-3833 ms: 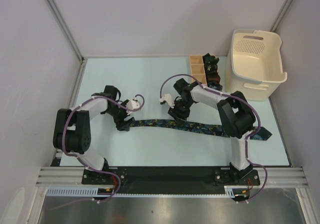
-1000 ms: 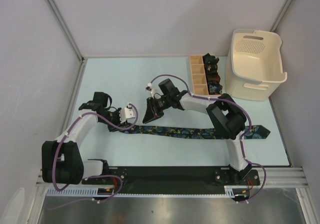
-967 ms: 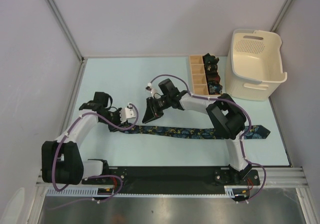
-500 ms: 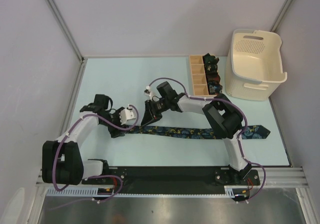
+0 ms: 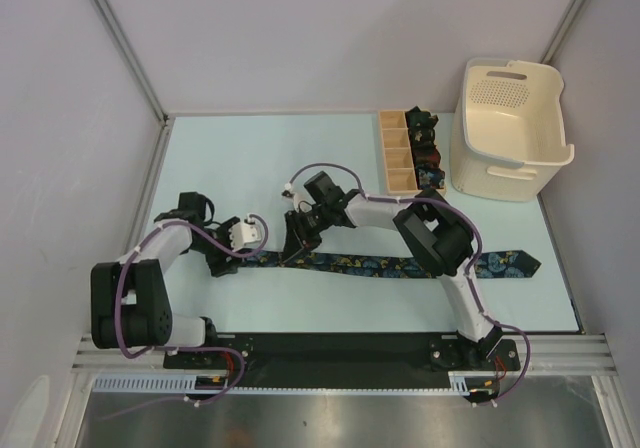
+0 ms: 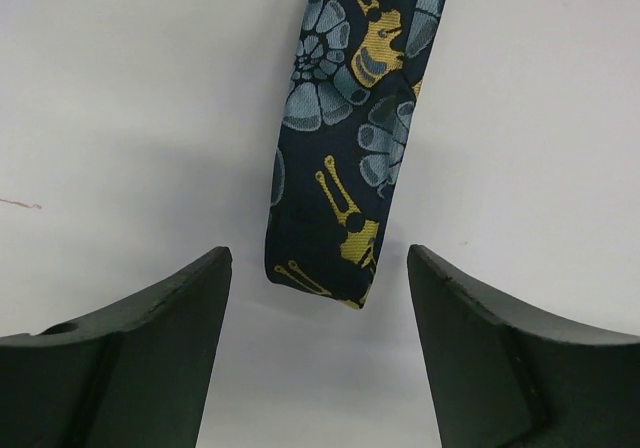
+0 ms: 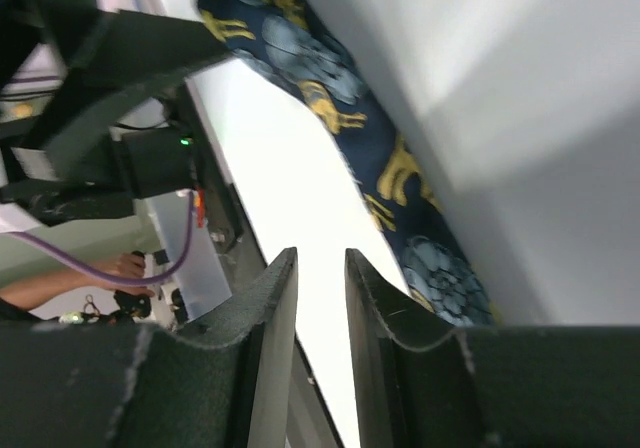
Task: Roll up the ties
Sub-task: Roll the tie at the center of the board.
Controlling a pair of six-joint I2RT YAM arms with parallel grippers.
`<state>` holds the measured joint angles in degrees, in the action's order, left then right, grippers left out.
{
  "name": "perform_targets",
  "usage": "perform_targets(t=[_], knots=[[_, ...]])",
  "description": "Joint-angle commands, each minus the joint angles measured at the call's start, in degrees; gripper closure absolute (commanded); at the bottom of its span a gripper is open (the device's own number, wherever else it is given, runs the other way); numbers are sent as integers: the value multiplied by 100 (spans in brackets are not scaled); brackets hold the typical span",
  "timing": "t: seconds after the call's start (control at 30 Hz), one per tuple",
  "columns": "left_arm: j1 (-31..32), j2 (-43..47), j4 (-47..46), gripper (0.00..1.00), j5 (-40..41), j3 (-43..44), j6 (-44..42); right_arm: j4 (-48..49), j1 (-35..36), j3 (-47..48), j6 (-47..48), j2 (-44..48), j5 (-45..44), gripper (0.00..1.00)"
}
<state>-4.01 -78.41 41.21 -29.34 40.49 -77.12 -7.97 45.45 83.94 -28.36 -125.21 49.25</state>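
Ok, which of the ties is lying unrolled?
The navy floral tie, stretched flat across the table; the other ties sit coiled in the wooden box.

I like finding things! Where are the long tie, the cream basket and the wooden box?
long tie (image 5: 370,264), top view, middle of the strip.
cream basket (image 5: 500,180), top view, near outer wall.
wooden box (image 5: 398,156), top view, bare left compartment.

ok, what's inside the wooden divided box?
Dark tie coils fill the wooden box's column nearest the cream basket; the other column's compartments show bare wood. The coils hide their compartment floors; their count is unclear.
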Motion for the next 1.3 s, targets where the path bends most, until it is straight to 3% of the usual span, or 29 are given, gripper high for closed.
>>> perform_targets(t=[0.0,0.1,0.13,0.23,0.3,0.43,0.67,1.0,1.27], knots=[[-30,-157,27,25,-344,90,-435,-591,-53,52,585,-135,-319,71],[-30,-201,36,34,-388,126,-426,-873,-141,35,700,-136,-408,71],[-30,-175,36,42,-440,135,-426,-960,-151,26,770,-127,-399,71],[-21,-52,194,54,-537,213,-453,-1119,-142,26,797,-65,-233,71],[-21,27,369,56,-564,275,-488,-1163,-107,-1,788,5,56,71],[-21,168,555,56,-538,232,-646,-437,-194,-36,394,312,216,67],[-12,274,537,56,-441,3,-690,-513,-212,711,463,-162,-65,66],[-21,300,467,55,-388,-24,-602,-670,-230,457,743,-408,-759,66],[-21,186,362,51,-353,3,-585,-742,-142,-237,753,-13,-566,67]])
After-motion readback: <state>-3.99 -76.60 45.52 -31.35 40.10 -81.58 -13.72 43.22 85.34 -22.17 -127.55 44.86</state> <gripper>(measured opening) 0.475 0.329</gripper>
